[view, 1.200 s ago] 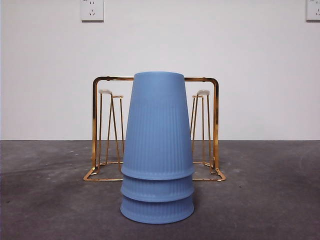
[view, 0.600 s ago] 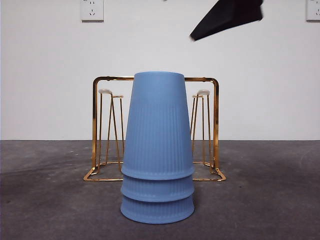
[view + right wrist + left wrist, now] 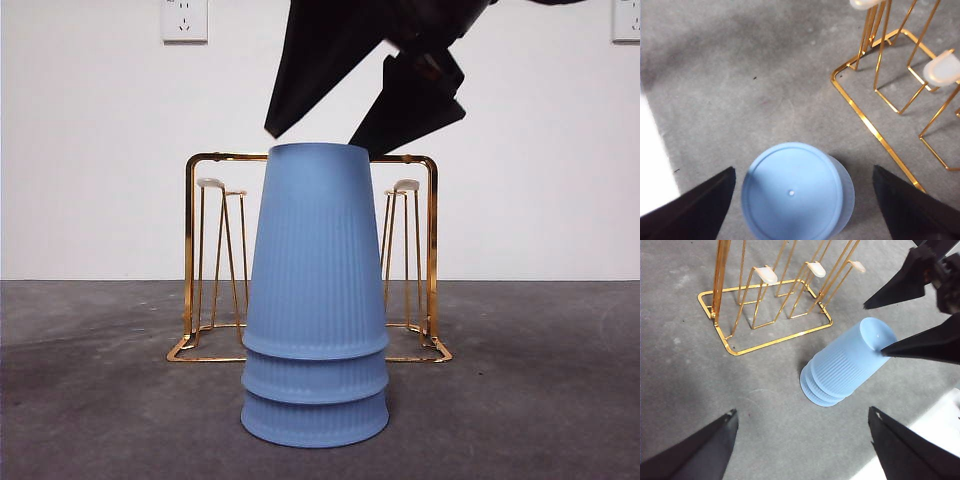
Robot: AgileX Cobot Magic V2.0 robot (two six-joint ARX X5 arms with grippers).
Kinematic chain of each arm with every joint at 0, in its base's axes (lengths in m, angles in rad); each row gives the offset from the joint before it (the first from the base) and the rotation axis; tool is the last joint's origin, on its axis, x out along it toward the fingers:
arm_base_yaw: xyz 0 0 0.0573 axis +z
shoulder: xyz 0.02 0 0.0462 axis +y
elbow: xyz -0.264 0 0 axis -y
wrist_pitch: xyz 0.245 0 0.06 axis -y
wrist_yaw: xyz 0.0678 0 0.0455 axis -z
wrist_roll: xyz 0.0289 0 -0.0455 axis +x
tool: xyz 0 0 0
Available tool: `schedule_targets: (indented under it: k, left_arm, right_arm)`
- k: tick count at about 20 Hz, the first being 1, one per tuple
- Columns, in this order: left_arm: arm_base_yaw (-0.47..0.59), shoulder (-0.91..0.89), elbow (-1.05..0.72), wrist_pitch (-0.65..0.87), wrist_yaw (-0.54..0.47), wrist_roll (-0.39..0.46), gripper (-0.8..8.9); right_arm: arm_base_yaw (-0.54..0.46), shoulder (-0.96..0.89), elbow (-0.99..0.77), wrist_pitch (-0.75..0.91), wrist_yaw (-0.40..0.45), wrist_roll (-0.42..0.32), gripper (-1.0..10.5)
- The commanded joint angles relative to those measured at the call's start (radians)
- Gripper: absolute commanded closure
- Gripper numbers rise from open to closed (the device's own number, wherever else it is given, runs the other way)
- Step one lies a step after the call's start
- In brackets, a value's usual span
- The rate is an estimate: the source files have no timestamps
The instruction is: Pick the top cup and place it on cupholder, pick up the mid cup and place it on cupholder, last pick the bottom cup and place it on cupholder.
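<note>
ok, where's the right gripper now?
Front view: right gripper hangs open just above the top cup of the blue stack, cupholder behind.

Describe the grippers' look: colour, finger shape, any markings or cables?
Both grippers are matte black. The right gripper has two long flat fingers tapering to pointed tips, wedge-shaped. The left gripper shows the same dark tapered fingers. No markings, labels or cables visible.

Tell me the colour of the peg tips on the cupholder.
White tips on the gold cupholder; clearest in the left wrist view.
</note>
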Motion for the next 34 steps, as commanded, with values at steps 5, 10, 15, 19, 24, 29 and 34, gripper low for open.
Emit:
schedule_targets:
  k: [5,10,15,19,24,29,34]
  left_arm:
    - [-0.004,0.005,0.019,0.004,0.005,0.003,4.08]
    - [-0.004,0.005,0.019,0.005,0.005,0.003,4.08]
    - [-0.004,0.005,0.019,0.005,0.005,0.003,4.08]
    - [-0.004,0.005,0.019,0.005,0.005,0.003,4.08]
    - [-0.004,0.005,0.019,0.005,0.005,0.003,4.08]
    - [-0.004,0.005,0.019,0.006,0.005,0.003,4.08]
    - [-0.004,0.005,0.019,0.008,0.005,0.003,4.08]
  right_arm:
    - [0.015,0.066,0.018,0.013,0.002,-0.019,5.1]
    - [0.015,0.071,0.018,0.013,0.000,-0.022,6.2]
    - [0.020,0.066,0.021,0.013,-0.003,-0.034,7.3]
    - [0.024,0.061,0.060,-0.003,-0.003,-0.037,7.3]
    - [0.029,0.061,0.130,-0.075,-0.003,-0.040,7.3]
    - [0.029,0.012,0.243,-0.180,0.000,-0.043,7.3]
    - [0.016,-0.062,0.353,-0.257,0.117,-0.053,7.3]
